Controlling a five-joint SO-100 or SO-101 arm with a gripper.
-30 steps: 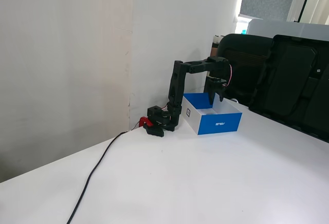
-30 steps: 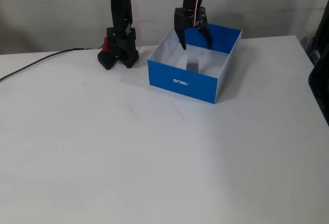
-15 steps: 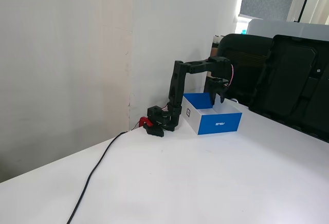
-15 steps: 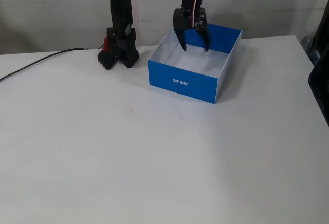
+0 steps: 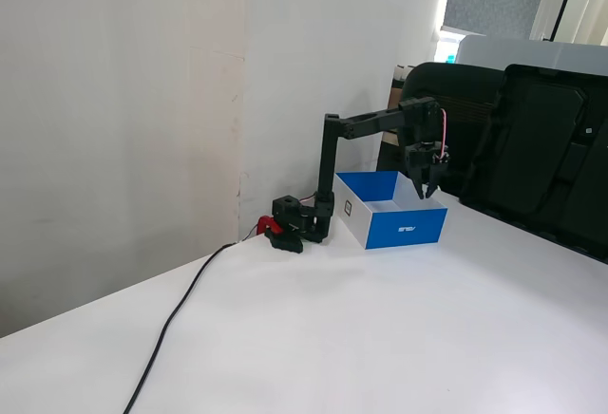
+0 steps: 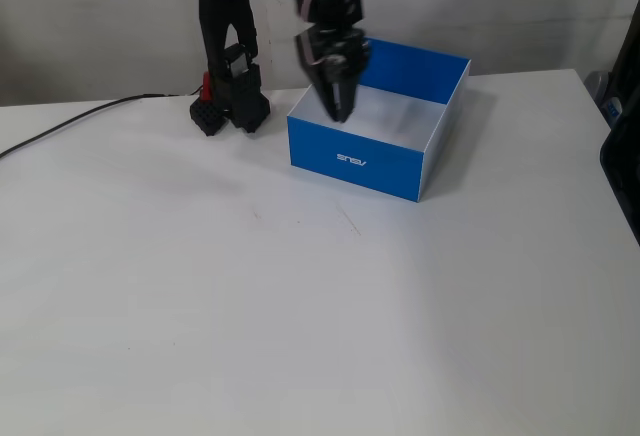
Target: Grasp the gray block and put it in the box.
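The blue box (image 5: 404, 229) with its white inside stands on the white table beside the arm's base; in the other fixed view its logo face (image 6: 350, 161) points toward the camera. My gripper (image 5: 427, 189) hangs above the box, pointing down. In the fixed view that faces the logo it (image 6: 339, 111) sits over the box's front left part, fingers together and holding nothing. The gray block does not show in either fixed view; the box's walls and the gripper hide part of the box floor.
The arm's black base (image 6: 228, 108) with a red part (image 5: 265, 224) stands to the left of the box. A black cable (image 5: 180, 311) runs from it across the table. Black chairs (image 5: 537, 153) stand behind the table's far edge.
One second ago the gripper stood open over the box's far part with the gray block below it inside. It has since swung toward the box's front wall and shut.
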